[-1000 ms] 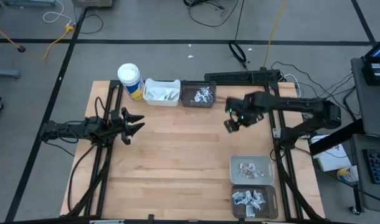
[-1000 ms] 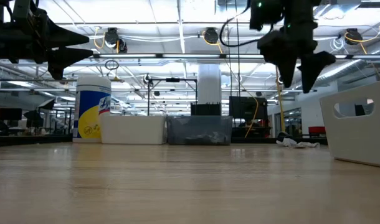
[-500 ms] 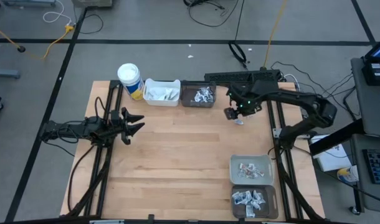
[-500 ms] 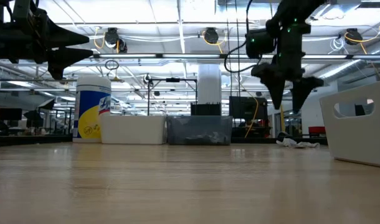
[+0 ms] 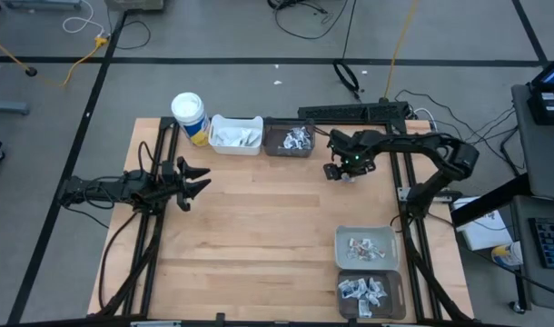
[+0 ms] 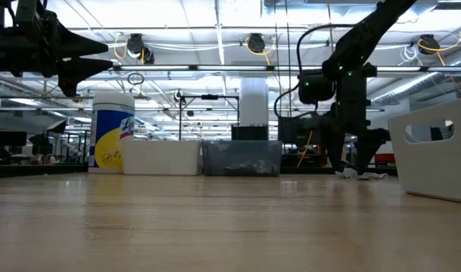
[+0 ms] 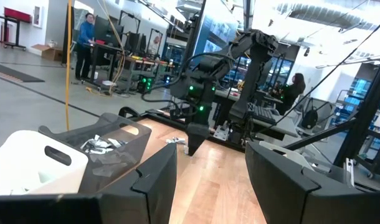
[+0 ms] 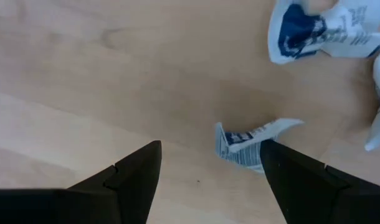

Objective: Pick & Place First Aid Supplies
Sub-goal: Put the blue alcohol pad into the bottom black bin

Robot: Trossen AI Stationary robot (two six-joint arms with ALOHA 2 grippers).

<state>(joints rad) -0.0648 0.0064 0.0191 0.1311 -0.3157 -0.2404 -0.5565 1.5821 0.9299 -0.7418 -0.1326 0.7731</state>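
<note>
1. The right gripper [image 8: 209, 165] is down low over the wooden table [image 5: 259, 236], near its far edge, just right of the dark bin [image 5: 289, 138]. Its fingers stand wide apart with nothing between them.
2. Right by one fingertip in the right wrist view lies a small crumpled white packet with blue print [image 8: 249, 142], flat on the wood. It sits just beside that finger; I can't tell whether they touch.
3. A bit farther out there's a second packet [image 8: 318, 31], white with a big dark blue patch, also loose on the table.
4. From above, those loose packets show as a tiny pale speck [image 5: 348, 176] under the gripper.
5. From table height, the right gripper [image 6: 351, 155] hangs almost at the table surface, with the packets [image 6: 363, 174] lying at its foot.
6. More packets sit in the bins: the white bin [image 5: 235, 133] and the dark one at the far edge, plus the grey bin [image 5: 368, 247] and another dark bin [image 5: 370, 292] at the near right corner.
7. A white cup with a yellow band [image 5: 189, 117] stands left of the white bin.
8. The left gripper [image 5: 197, 183] waits on the left side of the table, fingers partly apart and holding nothing.
</note>
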